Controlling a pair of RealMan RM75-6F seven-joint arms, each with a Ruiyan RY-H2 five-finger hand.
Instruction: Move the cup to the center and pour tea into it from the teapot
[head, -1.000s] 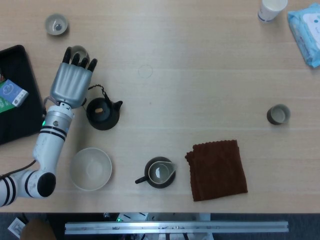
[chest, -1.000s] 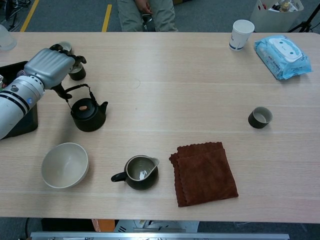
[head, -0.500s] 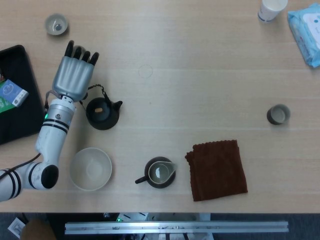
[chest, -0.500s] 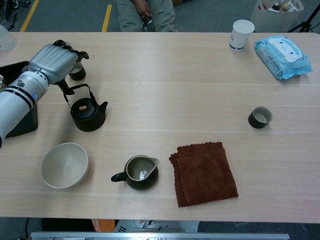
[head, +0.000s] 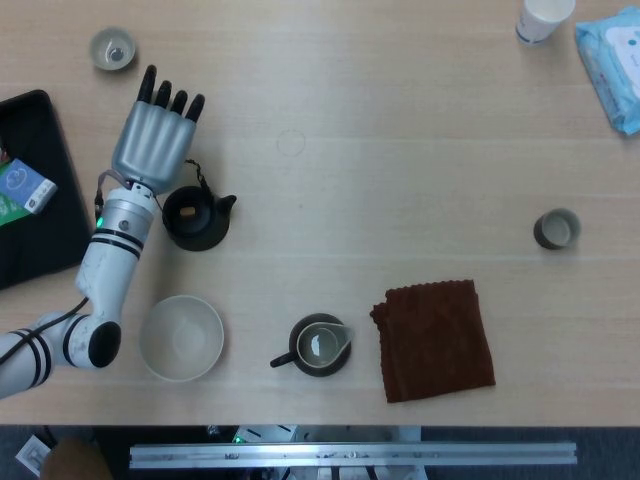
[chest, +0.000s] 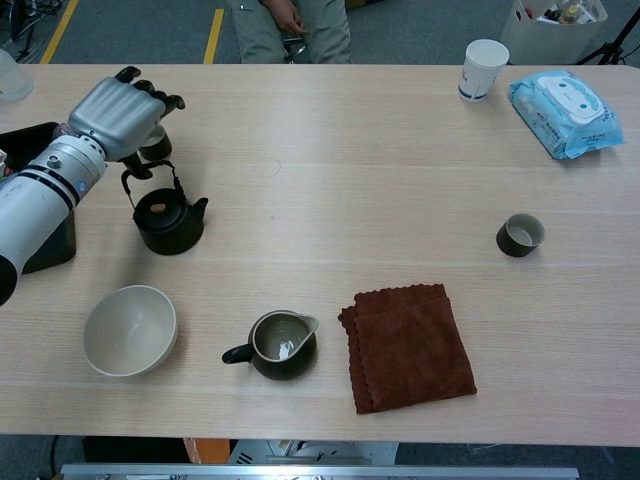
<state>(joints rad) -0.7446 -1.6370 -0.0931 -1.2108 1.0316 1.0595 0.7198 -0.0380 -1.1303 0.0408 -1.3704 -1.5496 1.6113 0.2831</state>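
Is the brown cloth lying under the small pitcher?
No, the brown cloth lies flat on the table just right of the pitcher, not under it.

Table centre (head: 330, 190) open btwn teapot (head: 195, 217) & cup (head: 556, 229) (pitcher (head: 320, 346), cloth (head: 435, 338) nearer).

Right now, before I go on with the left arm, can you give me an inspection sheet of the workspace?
Surface: light wooden table, no spills seen.
Job's things: black teapot at left, upright with its handle raised; dark cup at right, not yet at the center.
Clutter: pale bowl, dark pitcher, brown cloth, paper cup, wipes pack, small cup at far left, black tray.
Hands: left hand beside the teapot, fingers extended; whether it touches the handle cannot be told. Right hand not in view.
Cables: a black one along the left arm.
Surroundings: a seated person beyond the table's far edge.
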